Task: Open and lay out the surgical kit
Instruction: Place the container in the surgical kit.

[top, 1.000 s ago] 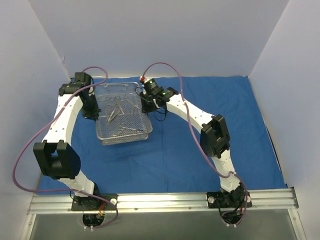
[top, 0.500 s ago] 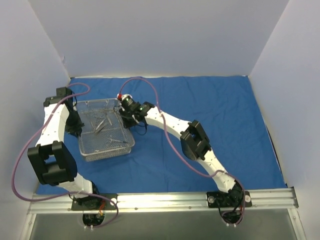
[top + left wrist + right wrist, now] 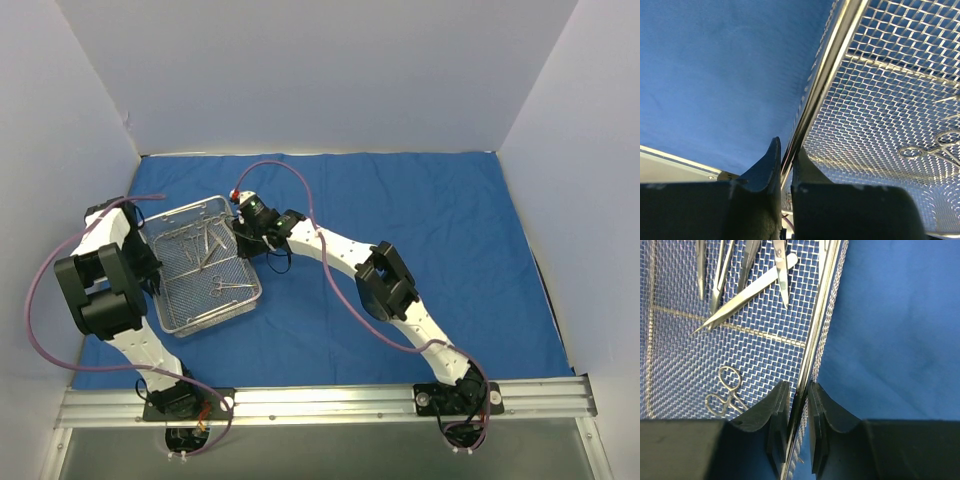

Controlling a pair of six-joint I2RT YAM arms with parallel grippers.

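Currently, left gripper (image 3: pixel 786 150): pinching the left long rim of the wire-mesh tray (image 3: pixel 210 320), fingers pressing together on the wire.
Right gripper (image 3: pixel 798 387): straddling the opposite long rim near its middle, fingers standing narrowly either side of the wire; whether they are clamping it cannot be told.
Tray position: lying between both grippers on the left part of the blue cloth (image 3: pixel 430 230), which is covering the tabletop; long axis running from the arm bases toward the far wall, slightly skewed.
Instruments (image 3: pixel 205 240): lying loose inside the tray, most bunching in the far half, one ring-handled piece (image 3: pixel 229 287) sitting apart in the near half.
Governing relation: instruments are lying inboard of both rim grips, leftward of the right gripper and rightward of the left gripper; by position, the right gripper is sitting nearer the far bunch.
Next move, judged: releasing the rim, then reaching over it.
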